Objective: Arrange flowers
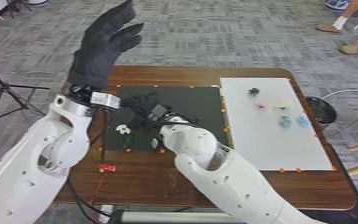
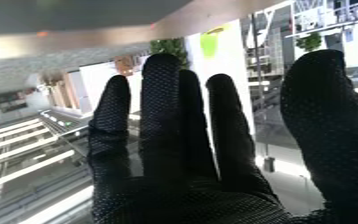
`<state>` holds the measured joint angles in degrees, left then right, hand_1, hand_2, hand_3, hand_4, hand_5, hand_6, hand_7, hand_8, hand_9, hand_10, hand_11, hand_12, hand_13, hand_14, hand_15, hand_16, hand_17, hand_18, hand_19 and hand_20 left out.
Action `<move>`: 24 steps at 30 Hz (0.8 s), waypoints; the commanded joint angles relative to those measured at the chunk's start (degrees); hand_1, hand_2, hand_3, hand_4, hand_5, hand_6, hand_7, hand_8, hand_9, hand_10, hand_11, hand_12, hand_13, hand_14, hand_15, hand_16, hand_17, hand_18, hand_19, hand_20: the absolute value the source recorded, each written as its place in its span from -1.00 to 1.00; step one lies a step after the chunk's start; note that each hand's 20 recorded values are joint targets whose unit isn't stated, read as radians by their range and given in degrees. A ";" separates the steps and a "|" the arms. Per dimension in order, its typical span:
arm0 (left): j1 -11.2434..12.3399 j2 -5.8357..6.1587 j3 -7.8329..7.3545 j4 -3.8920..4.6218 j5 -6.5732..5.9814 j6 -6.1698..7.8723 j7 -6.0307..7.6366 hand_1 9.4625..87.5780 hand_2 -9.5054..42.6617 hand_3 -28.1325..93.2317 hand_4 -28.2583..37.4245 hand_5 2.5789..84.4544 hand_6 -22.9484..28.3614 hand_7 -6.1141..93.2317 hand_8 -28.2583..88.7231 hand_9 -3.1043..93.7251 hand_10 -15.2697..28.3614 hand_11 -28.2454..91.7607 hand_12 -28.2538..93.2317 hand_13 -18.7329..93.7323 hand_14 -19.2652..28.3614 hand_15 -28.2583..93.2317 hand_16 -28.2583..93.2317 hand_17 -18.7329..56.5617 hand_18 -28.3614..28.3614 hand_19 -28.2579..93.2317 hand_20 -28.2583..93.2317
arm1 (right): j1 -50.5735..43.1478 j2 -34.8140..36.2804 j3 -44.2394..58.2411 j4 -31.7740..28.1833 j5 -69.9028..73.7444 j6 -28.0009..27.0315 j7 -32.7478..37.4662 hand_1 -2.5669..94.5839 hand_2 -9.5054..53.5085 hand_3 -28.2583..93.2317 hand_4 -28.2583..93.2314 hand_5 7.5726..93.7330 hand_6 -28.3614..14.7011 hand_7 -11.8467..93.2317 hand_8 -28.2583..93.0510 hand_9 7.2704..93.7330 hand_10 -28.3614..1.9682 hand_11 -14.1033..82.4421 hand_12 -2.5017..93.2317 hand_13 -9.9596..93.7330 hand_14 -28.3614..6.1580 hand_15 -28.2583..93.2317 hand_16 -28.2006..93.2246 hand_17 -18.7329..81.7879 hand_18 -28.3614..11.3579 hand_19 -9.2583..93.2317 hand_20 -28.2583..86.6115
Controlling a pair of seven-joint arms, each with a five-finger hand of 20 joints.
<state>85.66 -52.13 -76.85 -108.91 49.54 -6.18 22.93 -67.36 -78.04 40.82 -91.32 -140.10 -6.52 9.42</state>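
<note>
White flower (image 1: 123,129) on black mat (image 1: 193,100)

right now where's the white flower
In the head view, the white flower lies on the left part of the black mat, just left of the right arm and near the right hand.

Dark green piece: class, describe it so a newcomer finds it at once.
On the brown table lies a white board. Near its far edge sits the dark green piece, darker than the pink piece and blue piece nearer the robot.
</note>
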 commanded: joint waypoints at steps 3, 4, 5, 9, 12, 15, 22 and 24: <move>17.36 -3.48 -4.62 -2.00 -0.79 2.42 -4.70 -0.63 -0.88 0.52 -1.00 -0.45 -0.04 -0.48 -0.69 -0.48 0.15 -0.34 -0.19 -0.32 0.37 -0.25 -0.42 -0.82 0.77 0.17 -0.40 | -15.83 28.04 22.00 -13.37 4.38 3.33 9.80 -0.34 -1.00 0.91 -1.00 -0.44 0.15 -0.08 -0.80 -0.35 -0.02 -0.15 -0.46 -0.13 0.10 0.61 -0.20 -0.42 -0.60 0.53 0.23; 19.01 -3.87 -4.89 -2.10 -1.40 3.43 -4.43 -0.63 -0.88 0.52 -1.00 -0.44 -0.04 -0.48 -0.69 -0.48 0.15 -0.34 -0.19 -0.32 0.37 -0.25 -0.42 -0.82 0.77 0.17 -0.40 | -19.10 29.09 25.70 -14.74 5.04 2.95 10.77 -0.34 -1.00 0.91 -1.00 -0.42 0.15 -0.08 -0.81 -0.33 -0.01 -0.14 -0.46 -0.13 0.10 0.61 -0.20 -0.42 -0.60 0.53 0.23; 20.39 -3.80 -5.06 -2.43 -2.29 4.46 -4.08 -0.63 -0.88 0.52 -1.00 -0.44 -0.04 -0.48 -0.69 -0.48 0.15 -0.34 -0.19 -0.32 0.37 -0.25 -0.42 -0.82 0.76 0.17 -0.40 | -22.00 30.32 28.75 -15.78 5.84 4.12 11.36 -0.34 -1.00 0.91 -1.00 -0.40 0.15 -0.08 -0.81 -0.32 -0.01 -0.14 -0.46 -0.13 0.10 0.61 -0.21 -0.42 -0.60 0.53 0.22; 24.82 -4.55 -7.31 -3.24 -2.05 5.68 -5.58 -0.62 -0.89 0.52 -1.00 -0.44 -0.04 -0.48 -0.69 -0.48 0.15 -0.34 -0.19 -0.32 0.37 -0.24 -0.42 -0.82 0.76 0.17 -0.40 | -31.11 32.56 38.22 -17.09 2.40 6.07 12.00 -0.33 -1.00 0.90 -1.00 -0.35 0.16 -0.09 -0.81 -0.28 0.01 -0.12 -0.46 -0.13 0.09 0.60 -0.22 -0.42 -0.60 0.53 0.22; 26.06 -4.86 -7.89 -3.44 -2.13 6.19 -5.51 -0.62 -0.89 0.53 -1.00 -0.44 -0.04 -0.48 -0.69 -0.48 0.16 -0.34 -0.19 -0.32 0.37 -0.24 -0.42 -0.82 0.76 0.17 -0.40 | -33.87 32.63 41.56 -16.63 0.60 5.98 13.56 -0.32 -1.00 0.90 -1.00 -0.33 0.17 -0.09 -0.81 -0.26 0.02 -0.11 -0.47 -0.12 0.10 0.59 -0.23 -0.42 -0.60 0.53 0.21; 26.54 -5.19 -8.19 -3.55 -1.92 6.09 -5.48 -0.62 -0.89 0.53 -1.00 -0.44 -0.04 -0.47 -0.69 -0.48 0.16 -0.34 -0.20 -0.32 0.37 -0.24 -0.42 -0.82 0.76 0.17 -0.40 | -33.30 32.38 41.90 -14.49 -0.81 5.46 13.74 -0.33 -1.00 0.91 -1.00 -0.32 0.18 -0.09 -0.81 -0.24 0.02 -0.10 -0.47 -0.10 0.11 0.59 -0.23 -0.42 -0.60 0.53 0.21; 26.15 -5.74 -8.05 -3.42 -1.80 5.36 -5.22 -0.62 -0.89 0.53 -1.00 -0.44 -0.04 -0.47 -0.69 -0.49 0.15 -0.33 -0.20 -0.32 0.37 -0.24 -0.42 -0.82 0.76 0.17 -0.40 | -31.28 31.75 41.77 -10.81 -2.39 3.60 14.79 -0.34 -1.00 0.90 -1.00 -0.31 0.17 -0.10 -0.81 -0.23 0.02 -0.09 -0.47 -0.08 0.12 0.59 -0.23 -0.42 -0.61 0.52 0.20; 26.19 -5.90 -8.25 -3.45 -1.59 5.39 -5.10 -0.62 -0.89 0.52 -1.00 -0.44 -0.04 -0.47 -0.69 -0.49 0.15 -0.33 -0.20 -0.32 0.37 -0.24 -0.42 -0.82 0.76 0.17 -0.40 | -31.29 32.10 41.91 -10.38 -2.62 3.70 14.66 -0.35 -1.00 0.90 -1.00 -0.32 0.17 -0.10 -0.81 -0.23 0.02 -0.09 -0.47 -0.08 0.12 0.59 -0.22 -0.42 -0.61 0.52 0.20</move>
<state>112.39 -57.05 -84.97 -112.24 47.79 -0.39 17.76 -100.21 -45.53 82.69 -102.68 -142.12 -1.75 23.37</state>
